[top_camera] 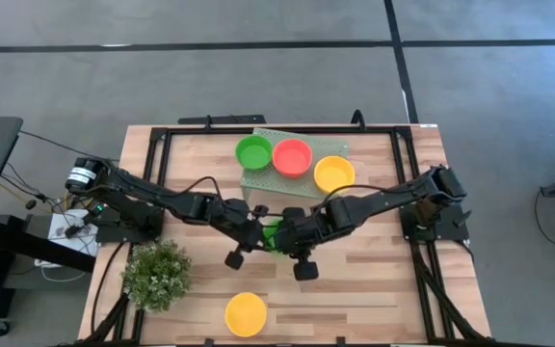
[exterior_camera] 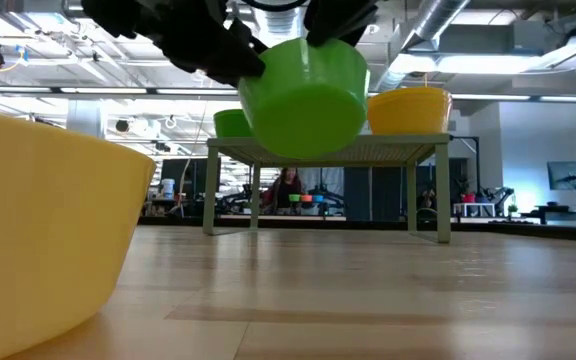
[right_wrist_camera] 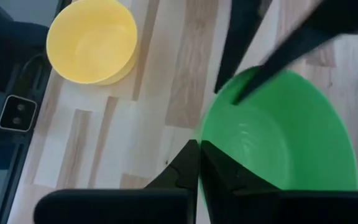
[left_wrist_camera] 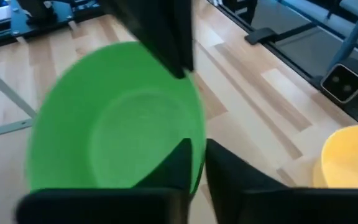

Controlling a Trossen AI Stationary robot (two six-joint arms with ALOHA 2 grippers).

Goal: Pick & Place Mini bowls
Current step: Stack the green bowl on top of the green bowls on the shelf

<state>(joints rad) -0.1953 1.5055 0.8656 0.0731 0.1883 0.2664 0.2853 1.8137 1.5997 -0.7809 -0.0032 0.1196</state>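
A green mini bowl (top_camera: 273,234) hangs in the air between my two grippers, above the middle of the table; in the low view it (exterior_camera: 303,95) is tilted and clear of the wood. My left gripper (left_wrist_camera: 197,146) and my right gripper (right_wrist_camera: 199,146) are both shut on its rim, close together. A green bowl (top_camera: 253,150), a red bowl (top_camera: 292,156) and a yellow bowl (top_camera: 333,173) stand on the pale green rack (top_camera: 258,178). Another yellow bowl (top_camera: 246,313) rests on the table at the near edge. My left gripper pinches the green bowl's rim (left_wrist_camera: 199,127) on its left side, one finger (left_wrist_camera: 176,165) inside the bowl and one outside. The bowl is lifted clear of the table. My right gripper pinches the rim close by, one finger (right_wrist_camera: 229,174) inside and one (right_wrist_camera: 179,168) outside, coming from the table's right.
A small bushy plant (top_camera: 157,273) stands near the table's left near corner. The rack (exterior_camera: 328,150) stands on legs at the far side. Bare wood lies to the right of the near yellow bowl (exterior_camera: 38,230) and under the arms.
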